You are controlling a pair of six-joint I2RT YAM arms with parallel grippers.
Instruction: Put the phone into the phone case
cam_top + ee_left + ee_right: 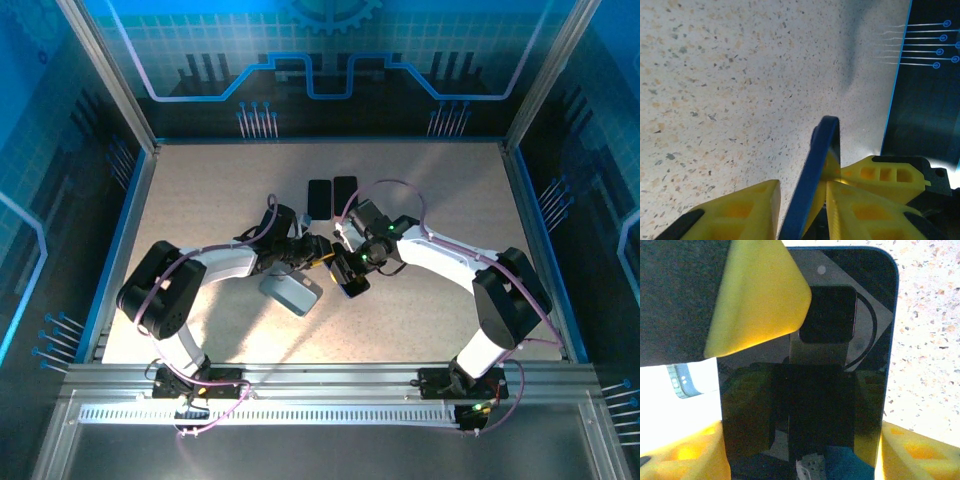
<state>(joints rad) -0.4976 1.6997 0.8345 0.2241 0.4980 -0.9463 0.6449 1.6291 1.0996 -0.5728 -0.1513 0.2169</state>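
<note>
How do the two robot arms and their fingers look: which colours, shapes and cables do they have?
The left arm and the right arm alike have white links between bulky black joints, with thin purple cables looping alongside. The fingers are bright yellow plastic wedges with rectangular hollow pockets.
</note>
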